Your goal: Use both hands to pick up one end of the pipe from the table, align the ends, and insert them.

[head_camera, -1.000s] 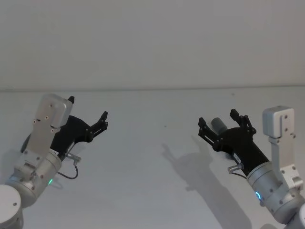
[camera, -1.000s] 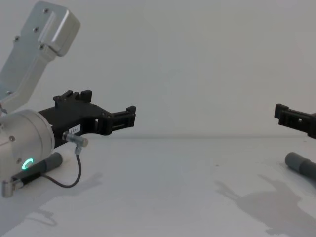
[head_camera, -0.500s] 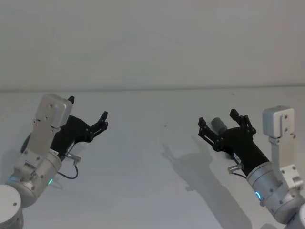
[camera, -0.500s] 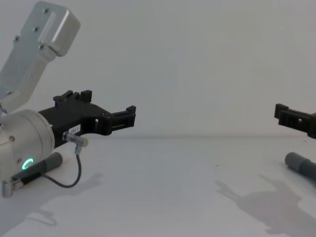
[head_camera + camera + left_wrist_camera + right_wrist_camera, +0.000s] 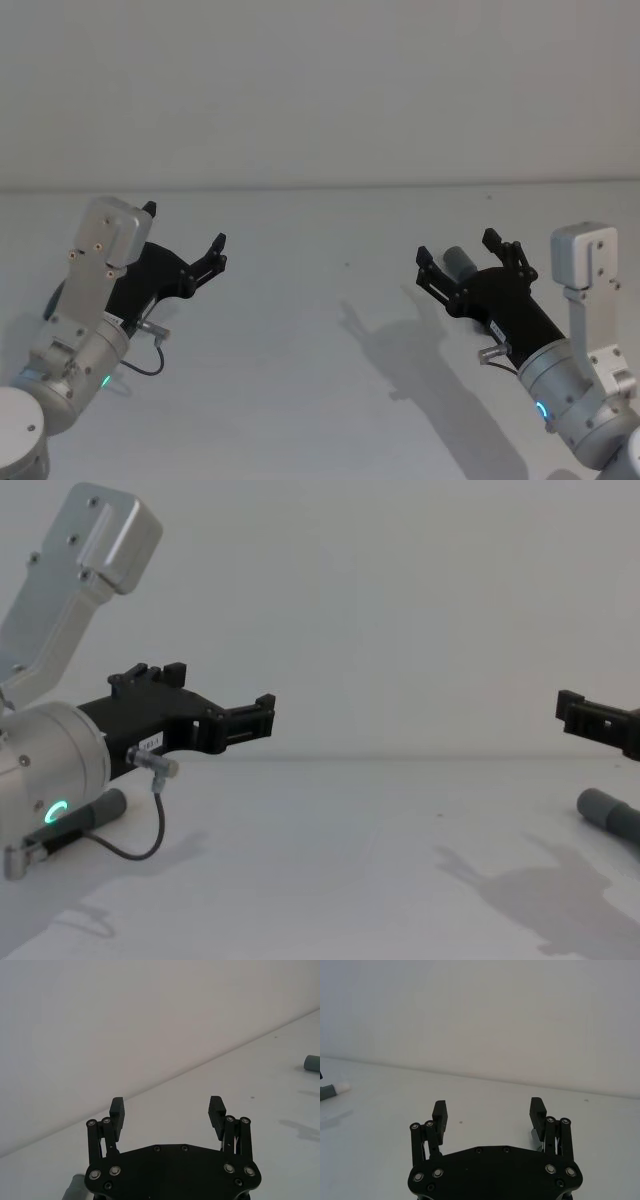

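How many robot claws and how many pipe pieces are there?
Black grippers: 2 (left gripper, right gripper)
Grey pipe pieces: 2 (white-tipped piece, other piece)
Total: 4

The white-tipped grey pipe piece (image 5: pixel 332 1091) is lying on the desk (image 5: pixel 290 400) at left, the sleeve-ended piece (image 5: pixel 608 813) lying well apart at right.

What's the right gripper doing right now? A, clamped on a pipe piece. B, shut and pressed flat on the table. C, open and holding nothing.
C: the right gripper has its fingers wide apart with nothing between them, and the grey pipe piece lies on the table below it.
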Motion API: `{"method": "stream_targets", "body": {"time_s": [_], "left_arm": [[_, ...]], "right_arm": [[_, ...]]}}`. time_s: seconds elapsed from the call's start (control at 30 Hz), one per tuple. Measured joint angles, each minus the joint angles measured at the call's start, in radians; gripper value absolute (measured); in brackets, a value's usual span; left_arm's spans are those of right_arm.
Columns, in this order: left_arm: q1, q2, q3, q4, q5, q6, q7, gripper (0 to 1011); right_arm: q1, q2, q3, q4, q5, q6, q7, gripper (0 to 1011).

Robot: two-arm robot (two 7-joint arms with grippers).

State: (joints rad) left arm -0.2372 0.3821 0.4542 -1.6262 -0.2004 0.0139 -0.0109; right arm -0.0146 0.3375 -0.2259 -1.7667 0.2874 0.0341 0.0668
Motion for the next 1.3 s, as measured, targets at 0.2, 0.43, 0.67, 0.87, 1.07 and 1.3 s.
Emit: {"method": "stream_targets", "body": {"time_s": [0.2, 0.43, 0.67, 0.87, 1.07, 1.3], "left_arm": [[0.0, 0.0, 0.0, 0.0, 0.0, 0.0, 0.0, 1001], [0.0, 0.0, 0.0, 0.0, 0.0, 0.0, 0.0, 1001], [0.0, 0.0, 0.0, 0.0, 0.0, 0.0, 0.0, 1001], [0.0, 0.0, 0.0, 0.0, 0.0, 0.0, 0.0, 1001], [0.0, 0.0, 0.0, 0.0, 0.0, 0.0, 0.0, 1002], [-0.006, -0.002, -0.002, 0.001, 0.0, 0.02, -0.001, 1001]], "right_arm": [[0.0, 0.0, 0.0, 0.0, 0.0, 0.0, 0.0, 1001], [0.0, 0.0, 0.0, 0.0, 0.0, 0.0, 0.0, 1002], [0.0, 0.0, 0.0, 0.0, 0.0, 0.0, 0.0, 1001], [0.0, 0.0, 0.0, 0.0, 0.0, 0.0, 0.0, 1001], [0.0, 0.0, 0.0, 0.0, 0.0, 0.0, 0.0, 1001], [0.0, 0.0, 0.0, 0.0, 0.0, 0.0, 0.0, 1002]]}}
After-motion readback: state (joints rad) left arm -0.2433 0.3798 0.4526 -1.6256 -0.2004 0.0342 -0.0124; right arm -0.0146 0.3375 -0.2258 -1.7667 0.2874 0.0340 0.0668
